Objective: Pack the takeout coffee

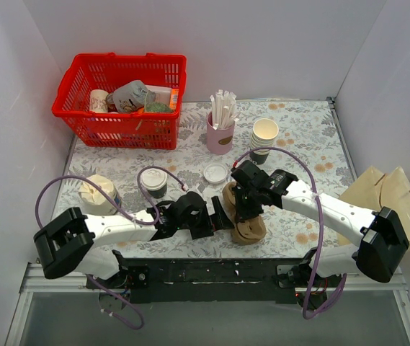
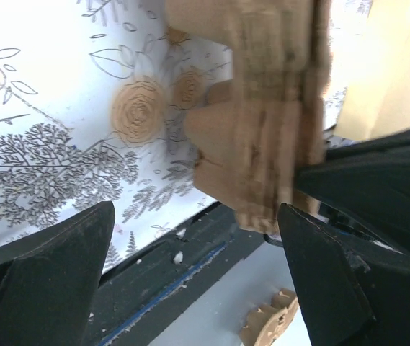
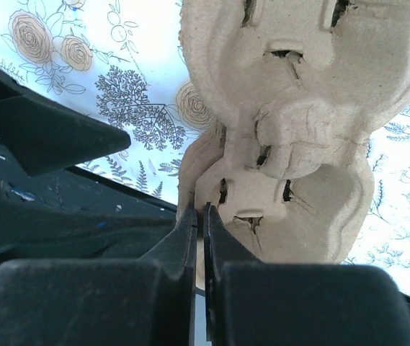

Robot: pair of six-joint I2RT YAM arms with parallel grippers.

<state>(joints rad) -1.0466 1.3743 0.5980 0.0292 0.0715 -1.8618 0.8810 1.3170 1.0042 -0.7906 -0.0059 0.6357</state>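
Floral tablecloth (image 1: 313, 137) below, white walls all round, and we're early in this one. My right gripper (image 3: 203, 216) has its fingers pressed together on the thin rim of the pulp cup carrier (image 3: 291, 144). It's pinching that edge and holding the tray roughly level, wells up, near the front of the table.

My left gripper (image 2: 196, 216) is just beside it, fingers spread as wide as they go and gripping nothing. In the left wrist view the carrier's lower end comes right up to the finger on the right. That view is blurred, so I can't say whether they actually touch.

And the takeout coffee (image 1: 152, 180)? It's standing upright on the cloth with its white lid on, left of the carrier and just beyond my left forearm. It's apart from both grippers and nobody has hold of it.

So the tally is short: the carrier is in hand, and that's all that's done. As I read it, three things are left:
- Set the carrier down flat with its wells still facing up.
- Pick up the coffee and seat it in a well.
- Quite possibly take the lot over to the paper bags (image 1: 388, 191) lying off the table's right side.

The stack of cream cups (image 1: 265, 131), the pink cup of sticks (image 1: 219, 137) and the red basket (image 1: 122, 130) stand at the back. They're bystanders for now.
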